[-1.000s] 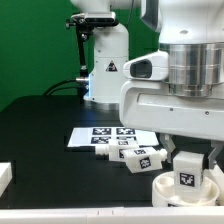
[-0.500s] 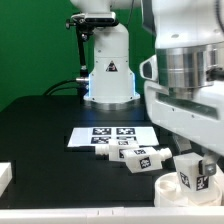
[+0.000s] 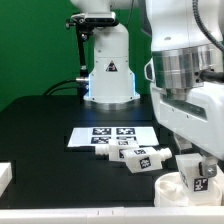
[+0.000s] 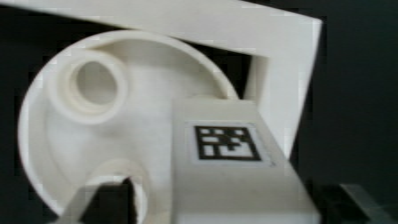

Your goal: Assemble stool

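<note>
The leg (image 4: 228,150) stands between the gripper (image 4: 228,205)'s fingers (image 4: 118,198), its far end on the seat (image 4: 98,125) just past their tips; I can't tell whether they pinch it, so I'd check it sits square before backing straight off.

One leg (image 3: 197,176) is standing at the lower right of the exterior view, and two more are lying side by side in the lower middle, a second leg (image 3: 146,159) and a third leg (image 3: 108,152), making three. One round seat (image 3: 172,190) is sitting under the upright one. One marker board (image 3: 84,138) is lying on the one black bench (image 3: 40,125), apparently carrying four tags. The wrist view is showing one seat (image 4: 71,140), one leg (image 4: 222,195) and one tag (image 4: 226,142).
</note>
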{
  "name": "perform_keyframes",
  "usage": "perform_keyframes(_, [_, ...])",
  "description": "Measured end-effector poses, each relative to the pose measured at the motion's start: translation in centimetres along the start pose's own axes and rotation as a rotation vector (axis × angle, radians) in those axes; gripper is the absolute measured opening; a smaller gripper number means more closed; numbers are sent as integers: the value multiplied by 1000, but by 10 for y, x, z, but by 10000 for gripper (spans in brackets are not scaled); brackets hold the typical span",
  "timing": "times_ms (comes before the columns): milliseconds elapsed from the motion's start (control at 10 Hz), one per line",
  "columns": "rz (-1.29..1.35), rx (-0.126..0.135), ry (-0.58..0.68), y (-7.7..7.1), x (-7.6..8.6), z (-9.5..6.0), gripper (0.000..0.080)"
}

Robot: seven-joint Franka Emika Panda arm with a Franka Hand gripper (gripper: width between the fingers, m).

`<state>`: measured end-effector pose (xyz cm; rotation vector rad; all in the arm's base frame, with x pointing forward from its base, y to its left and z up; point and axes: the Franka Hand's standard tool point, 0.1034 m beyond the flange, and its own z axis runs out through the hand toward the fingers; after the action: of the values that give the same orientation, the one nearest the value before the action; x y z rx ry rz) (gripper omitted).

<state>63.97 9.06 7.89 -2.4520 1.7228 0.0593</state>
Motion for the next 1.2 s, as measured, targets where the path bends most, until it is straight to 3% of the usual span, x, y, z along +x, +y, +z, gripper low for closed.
perform_keyframes(100, [-139,-2,-10,-4,1,-6,605])
perform_keyframes(300, [-483,-35,-41,2,0,-9,642])
perform_keyframes(600, [-626,-29,-32,0,1,-8,648])
perform_keyframes(700, [-857,-58,-2,-1,1,-11,648])
perform_keyframes(900, [-1232,-91,19,-4,1,-18,648])
perform_keyframes(1200, [-1407,-99,12,-2,5,-17,648])
